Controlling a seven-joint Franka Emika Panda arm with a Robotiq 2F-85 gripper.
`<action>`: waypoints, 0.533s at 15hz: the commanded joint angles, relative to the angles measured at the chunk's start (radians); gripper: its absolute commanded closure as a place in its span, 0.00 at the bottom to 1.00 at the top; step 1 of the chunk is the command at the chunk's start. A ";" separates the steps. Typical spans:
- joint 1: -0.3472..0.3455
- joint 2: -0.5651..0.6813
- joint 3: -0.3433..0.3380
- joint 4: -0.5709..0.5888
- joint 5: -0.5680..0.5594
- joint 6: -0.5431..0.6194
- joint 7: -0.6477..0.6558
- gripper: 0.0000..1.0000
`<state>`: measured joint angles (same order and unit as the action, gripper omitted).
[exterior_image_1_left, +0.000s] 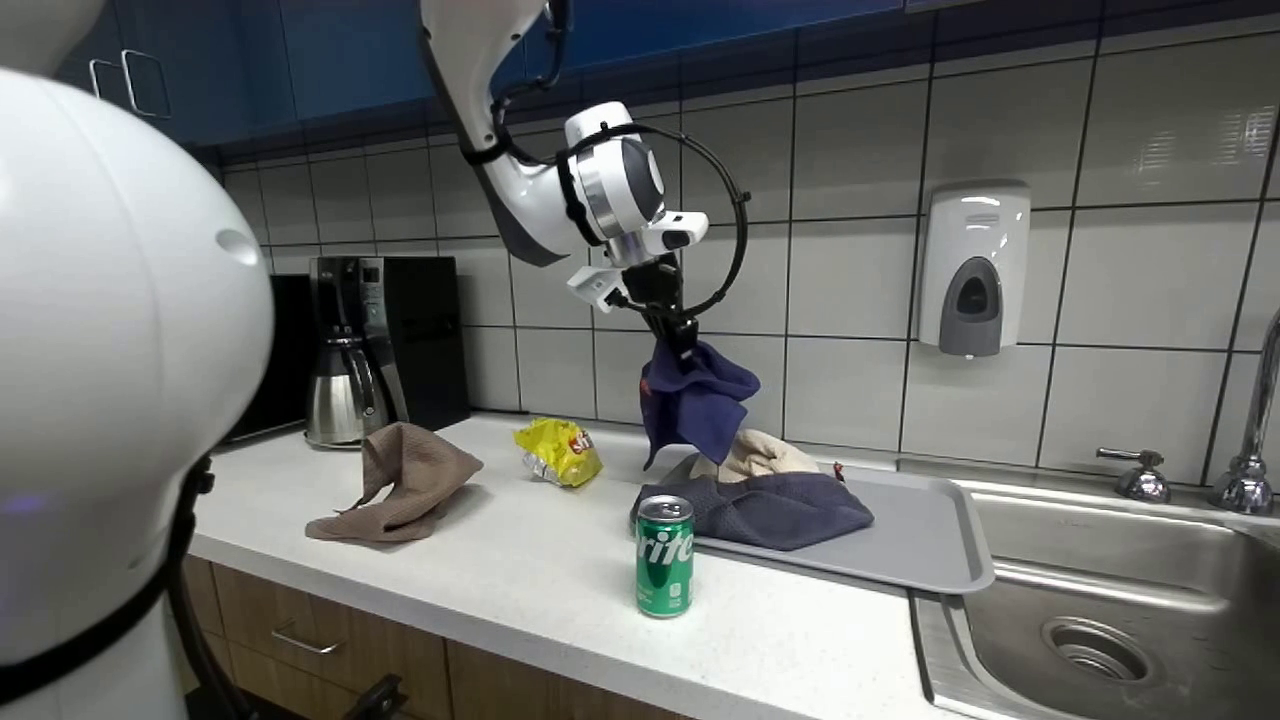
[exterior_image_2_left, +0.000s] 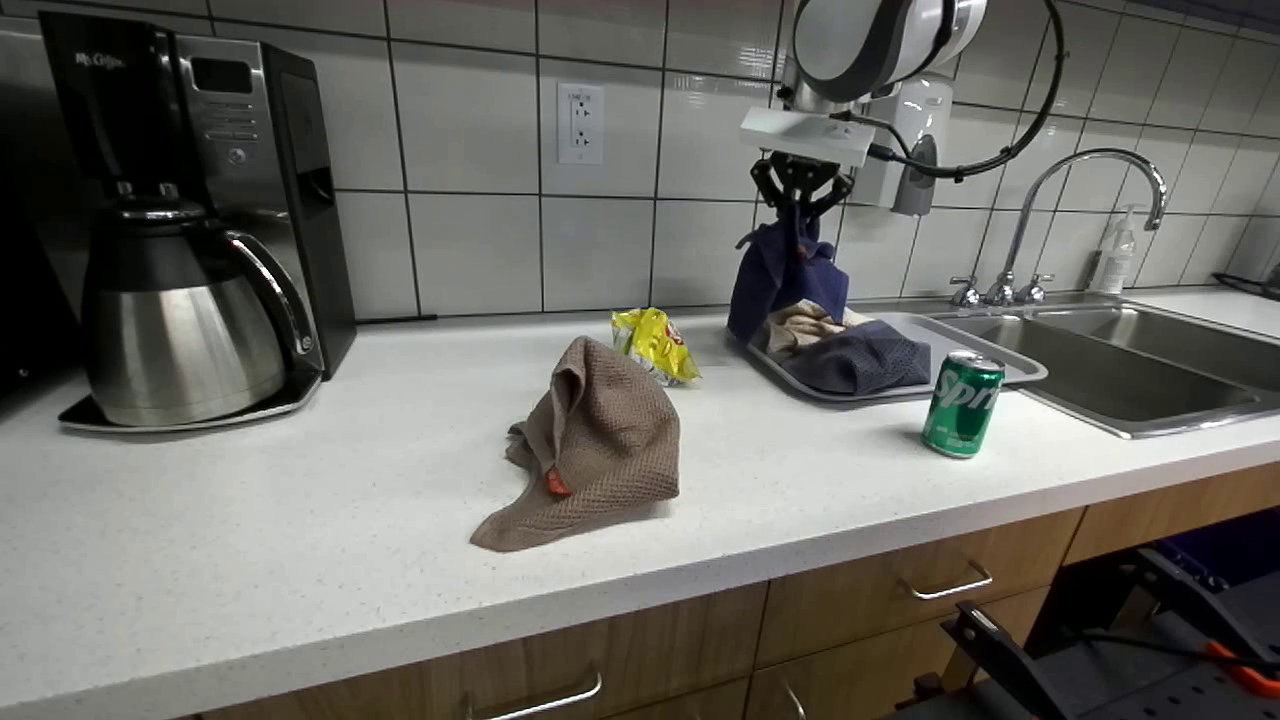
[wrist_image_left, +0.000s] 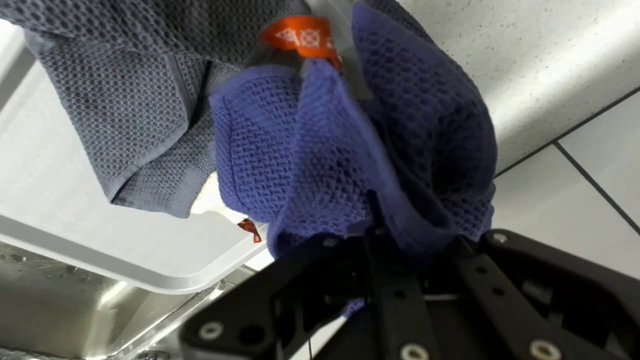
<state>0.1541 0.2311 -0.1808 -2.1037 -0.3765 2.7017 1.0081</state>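
My gripper (exterior_image_1_left: 684, 350) is shut on a purple-blue cloth (exterior_image_1_left: 700, 400), which hangs in loose folds from the fingertips. In the wrist view the gripper (wrist_image_left: 390, 220) pinches a fold of the cloth (wrist_image_left: 320, 150), and an orange tag shows beyond it. The cloth hangs over the left part of a grey tray (exterior_image_1_left: 930, 540). A dark grey cloth (exterior_image_1_left: 785, 510) and a cream cloth (exterior_image_1_left: 760, 457) lie bunched on the tray, and both show in both exterior views. I cannot tell whether the purple cloth's lower edge touches them.
A green can (exterior_image_2_left: 963, 405) stands in front of the tray. A brown cloth (exterior_image_2_left: 610, 440) and a yellow crumpled bag (exterior_image_2_left: 655, 345) lie on the counter. A coffee maker (exterior_image_2_left: 190, 320) stands farther along. A sink (exterior_image_1_left: 1100, 600) adjoins the tray; a soap dispenser (exterior_image_1_left: 975, 270) hangs on the wall.
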 joint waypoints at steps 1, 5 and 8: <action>-0.023 0.030 0.037 0.027 0.037 0.032 -0.067 0.98; -0.016 0.061 0.050 0.050 0.072 0.060 -0.118 0.98; -0.009 0.073 0.056 0.070 0.091 0.079 -0.159 0.98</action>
<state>0.1547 0.2881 -0.1440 -2.0704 -0.3191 2.7641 0.9144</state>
